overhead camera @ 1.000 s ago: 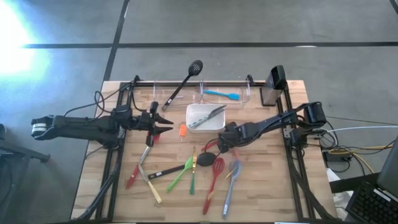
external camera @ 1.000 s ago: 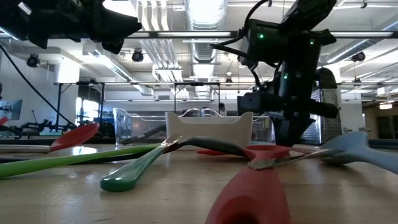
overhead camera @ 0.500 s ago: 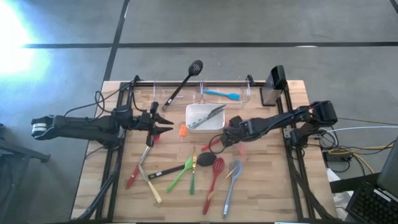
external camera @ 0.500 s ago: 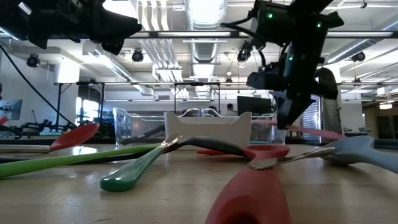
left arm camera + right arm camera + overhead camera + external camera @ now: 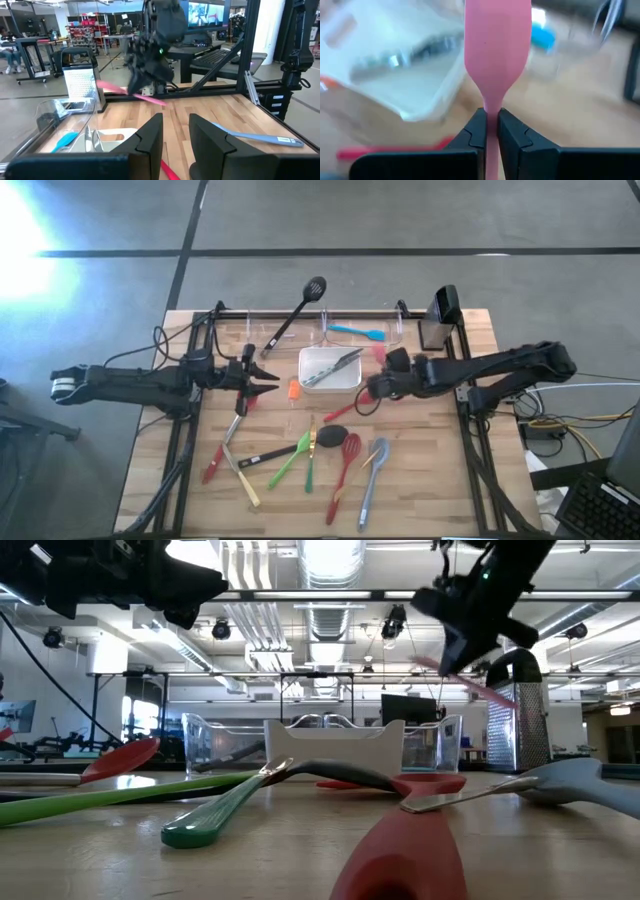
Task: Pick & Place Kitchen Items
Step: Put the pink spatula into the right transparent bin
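My right gripper (image 5: 379, 386) is shut on a pink spatula (image 5: 496, 45), up in the air near the right side of the white square dish (image 5: 322, 367). The spatula also shows in the low view (image 5: 478, 688) and the left wrist view (image 5: 131, 92). My left gripper (image 5: 272, 377) is open and empty, above the table left of the dish, over a red-handled utensil (image 5: 228, 436). Several more utensils lie flat on the near half of the table: a green one (image 5: 292, 459), a red spoon (image 5: 343, 463), a grey one (image 5: 370, 480). My right gripper pinches the pink spatula's narrow neck (image 5: 490, 107), just behind the wide blade, between its two fingers (image 5: 477, 129). The blade sticks out past the fingertips toward the far edge. The spatula is lifted clear of the table, slanted in the low view (image 5: 455, 675).
Two clear bins stand along the far edge: the left one (image 5: 258, 332) holds a black slotted spoon (image 5: 298, 308), the right one (image 5: 388, 332) a blue spatula (image 5: 358, 333). A metal grater (image 5: 440, 317) stands at the far right. A red utensil (image 5: 342, 412) lies below my right gripper.
My right gripper has risen from the table with the pink spatula and gone toward the far and right edges. The spatula has been lifted clear of the pile of utensils, its blade now near the dish's far right corner.
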`<move>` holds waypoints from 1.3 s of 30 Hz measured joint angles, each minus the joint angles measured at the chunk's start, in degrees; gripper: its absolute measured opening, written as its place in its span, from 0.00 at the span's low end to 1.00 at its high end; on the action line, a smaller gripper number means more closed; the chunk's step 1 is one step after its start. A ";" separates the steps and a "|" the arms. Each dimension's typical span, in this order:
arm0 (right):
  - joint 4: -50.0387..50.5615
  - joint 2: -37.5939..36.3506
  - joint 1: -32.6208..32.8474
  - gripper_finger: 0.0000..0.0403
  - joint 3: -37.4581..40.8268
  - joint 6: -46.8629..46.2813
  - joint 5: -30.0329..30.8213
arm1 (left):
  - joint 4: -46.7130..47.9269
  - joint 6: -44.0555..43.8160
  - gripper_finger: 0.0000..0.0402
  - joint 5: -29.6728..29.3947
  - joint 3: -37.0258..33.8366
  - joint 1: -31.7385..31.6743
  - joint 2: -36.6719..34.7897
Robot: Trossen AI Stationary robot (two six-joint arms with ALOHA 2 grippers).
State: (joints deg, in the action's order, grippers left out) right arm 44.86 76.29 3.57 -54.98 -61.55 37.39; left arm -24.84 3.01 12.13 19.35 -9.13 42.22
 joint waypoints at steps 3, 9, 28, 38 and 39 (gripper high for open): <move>-3.96 -2.91 0.02 0.03 -0.02 5.11 4.87 | 0.00 0.00 0.25 0.01 0.00 0.00 0.00; -17.09 -6.30 -0.40 0.03 -0.02 20.51 10.82 | -0.18 0.00 0.25 -0.01 0.00 0.02 0.00; -76.68 -1.03 -0.81 0.03 4.68 56.70 -28.41 | -30.94 -6.30 0.25 0.74 0.04 0.02 19.04; -80.08 6.05 -0.83 0.03 3.18 57.27 -32.62 | -42.02 -12.34 0.29 7.94 8.26 0.00 37.41; -80.37 6.29 -0.83 0.03 2.90 57.28 -32.85 | -41.99 -12.68 0.30 9.00 9.27 0.00 38.87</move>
State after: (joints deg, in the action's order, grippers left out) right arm -35.51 82.58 2.74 -52.09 -4.27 4.54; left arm -66.83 -9.67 21.12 28.63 -9.13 81.08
